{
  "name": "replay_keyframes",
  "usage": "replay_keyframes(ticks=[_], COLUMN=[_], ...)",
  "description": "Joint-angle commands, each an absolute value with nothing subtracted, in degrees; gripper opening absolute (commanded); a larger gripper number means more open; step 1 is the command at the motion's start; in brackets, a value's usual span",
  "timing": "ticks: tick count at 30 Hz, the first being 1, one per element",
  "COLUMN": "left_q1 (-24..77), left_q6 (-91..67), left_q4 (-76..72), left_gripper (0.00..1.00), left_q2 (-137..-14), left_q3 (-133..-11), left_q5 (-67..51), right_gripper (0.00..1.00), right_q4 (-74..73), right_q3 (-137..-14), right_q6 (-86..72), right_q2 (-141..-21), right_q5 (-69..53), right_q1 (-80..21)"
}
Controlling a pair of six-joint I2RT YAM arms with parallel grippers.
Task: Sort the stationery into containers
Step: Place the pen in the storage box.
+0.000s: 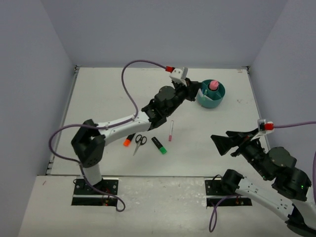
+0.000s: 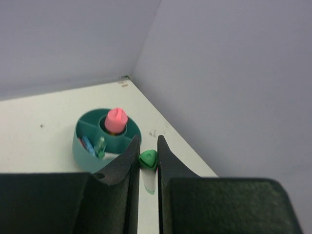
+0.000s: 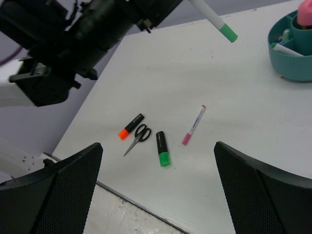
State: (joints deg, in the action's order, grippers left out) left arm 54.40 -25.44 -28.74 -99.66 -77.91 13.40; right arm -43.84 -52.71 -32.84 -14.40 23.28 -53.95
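Task partly done, by my read. Teal organizer (image 1: 217, 102) sits at the far right of the counter (image 1: 98, 98). Already in it: pink-capped glue stick (image 2: 117, 120) upright in the central cup, blue clip (image 2: 87, 145) and green clip (image 2: 100, 146) in an outer compartment, and a white pen-like item (image 3: 286, 48) lying in another outer compartment. Can't tell exactly what that one is.

In progress: left hand (image 2: 147, 145) is clenched on a white pen with green cap (image 2: 148, 159), cap end sticking out past the fingertips. Pen is in the air just beside the organizer on its near-left side — not over a compartment yet and not touching the rim, per the right wrist view.

Left to sort, all lying mid-counter well apart from the organizer:
- orange highlighter (image 1: 129, 139)
- black-handled scissors (image 1: 139, 143), just beside the orange one
- green highlighter (image 1: 159, 145)
- thin pink pen (image 1: 171, 131)

Right hand (image 1: 220, 143) is released, fingers spread wide, carrying nothing; it hangs above the near right part of the counter, looking toward the four loose items.

Judgement: roughly halfway — four-ish items in, one in hand about to be dropped, four on the counter. A pink clip is not visible to me anywhere.
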Motion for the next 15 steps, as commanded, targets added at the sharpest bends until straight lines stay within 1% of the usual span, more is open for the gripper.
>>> replay_keyframes(ticks=[1, 2, 3, 4, 6, 11, 13, 15], left_q1=[54.1, 54.1, 54.1, 54.1, 54.1, 53.8, 53.1, 52.6], left_q6=[-19.3, -18.9, -18.1, -18.0, -17.5, -15.4, -15.3, -15.4], left_q4=[-35.5, -35.4, -35.3, -35.2, -36.0, -40.3, -38.5, -38.0], left_gripper=[0.00, 0.00, 0.00, 0.00, 0.00, 0.00, 0.00, 0.00], left_q2=[-113.7, -116.8, -120.6, -125.1, -129.5, -137.1, -141.0, -143.4], left_q3=[-91.6, -94.6, -100.4, -103.0, -108.7, -115.0, -120.5, -122.4], left_q5=[18.4, 18.1, 17.7, 17.9, 18.7, 20.7, 21.8, 22.1], right_gripper=[0.99, 0.99, 0.99, 0.99, 0.99, 0.99, 0.99, 0.99], right_q4=[-51.5, -52.1, -52.7, -53.0, -53.0, -53.2, -53.4, -53.5], right_q3=[-56.9, -57.2, -57.3, -57.3, -57.1, -57.1, -57.4, -57.5], right_q6=[-33.5, -33.3, -33.1, -32.8, -32.4, -31.9, -31.6, -31.4], right_q2=[-11.7, -10.8, -9.5, -8.0, -6.2, -4.1, -4.4, -4.9], right_q5=[29.2, 29.5, 30.0, 30.1, 30.1, 28.7, 27.9, 26.6], right_q1=[-54.0, -54.0, -54.0, -54.0, -54.0, -53.9, -53.9, -54.0])
